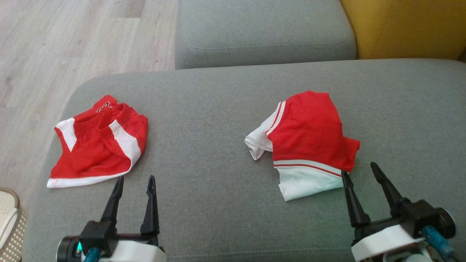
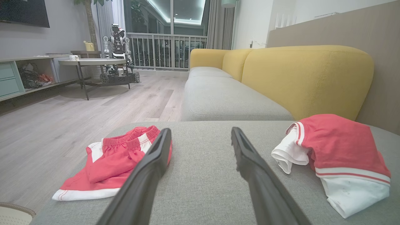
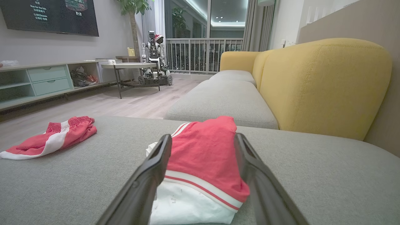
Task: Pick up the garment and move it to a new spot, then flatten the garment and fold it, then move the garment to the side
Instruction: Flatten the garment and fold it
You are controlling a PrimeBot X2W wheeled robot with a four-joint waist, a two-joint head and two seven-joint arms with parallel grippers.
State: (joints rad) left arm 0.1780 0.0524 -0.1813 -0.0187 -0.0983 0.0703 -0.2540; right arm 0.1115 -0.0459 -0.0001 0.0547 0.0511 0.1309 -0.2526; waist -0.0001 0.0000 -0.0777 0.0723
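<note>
**Two garments, two empty grippers on a grey sofa seat**

Head view: two garments lie on the sofa seat (image 1: 211,109), red shorts (image 1: 98,145) at centre left and a crumpled red-and-white shirt (image 1: 309,138) at centre right. At the bottom, the left gripper (image 1: 135,178) and right gripper (image 1: 358,168) both stand wide apart and hold nothing.

Left wrist view: shorts (image 2: 115,159) at lower left, shirt (image 2: 337,150) at lower right.

Right wrist view: the shirt (image 3: 203,162) shows between the parted fingers at bottom centre, with the shorts (image 3: 53,139) at left.
</note>
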